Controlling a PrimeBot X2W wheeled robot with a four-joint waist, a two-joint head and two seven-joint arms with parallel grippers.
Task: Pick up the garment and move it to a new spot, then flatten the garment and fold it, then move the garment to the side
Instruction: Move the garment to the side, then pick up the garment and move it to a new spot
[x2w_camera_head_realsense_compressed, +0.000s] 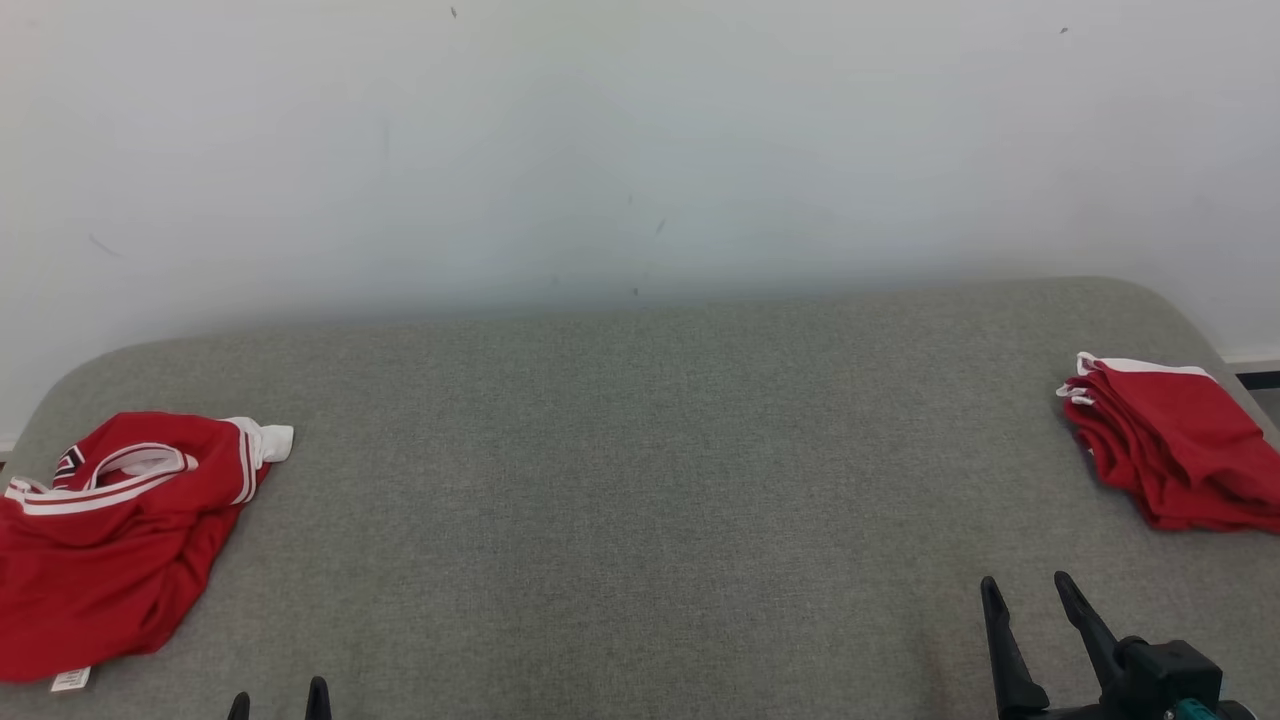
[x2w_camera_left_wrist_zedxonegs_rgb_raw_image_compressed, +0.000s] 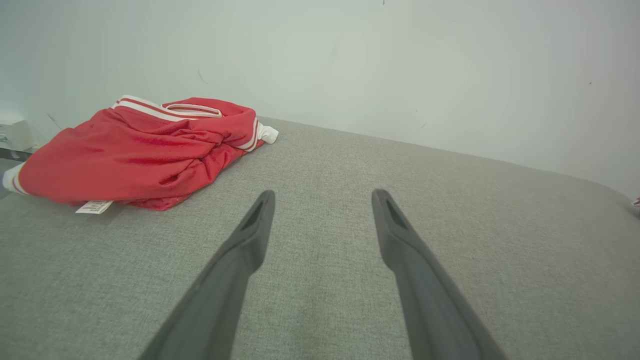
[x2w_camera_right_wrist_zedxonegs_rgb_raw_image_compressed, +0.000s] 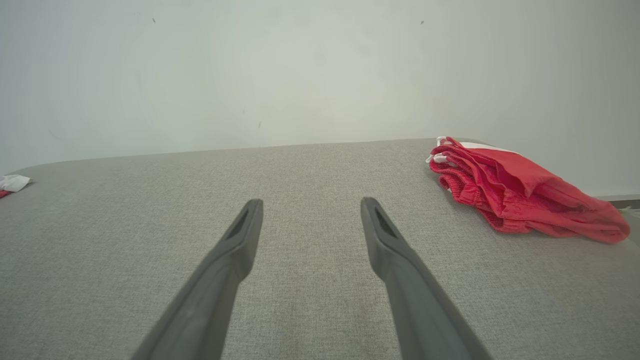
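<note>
A crumpled red garment (x2w_camera_head_realsense_compressed: 120, 530) with white trim lies at the lower left of the frame on the grey cloth-covered counter (x2w_camera_head_realsense_compressed: 640, 450). A folded red pile (x2w_camera_head_realsense_compressed: 1175, 445) sits at the right edge. The left hand (x2w_camera_head_realsense_compressed: 278, 697) at the bottom left and the right hand (x2w_camera_head_realsense_compressed: 1027, 585) at the lower right both hover with fingers apart, holding nothing

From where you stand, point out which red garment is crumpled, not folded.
The left garment, bunched up with its white-striped collar and tag showing. The right garment lies folded in a stack.
</note>
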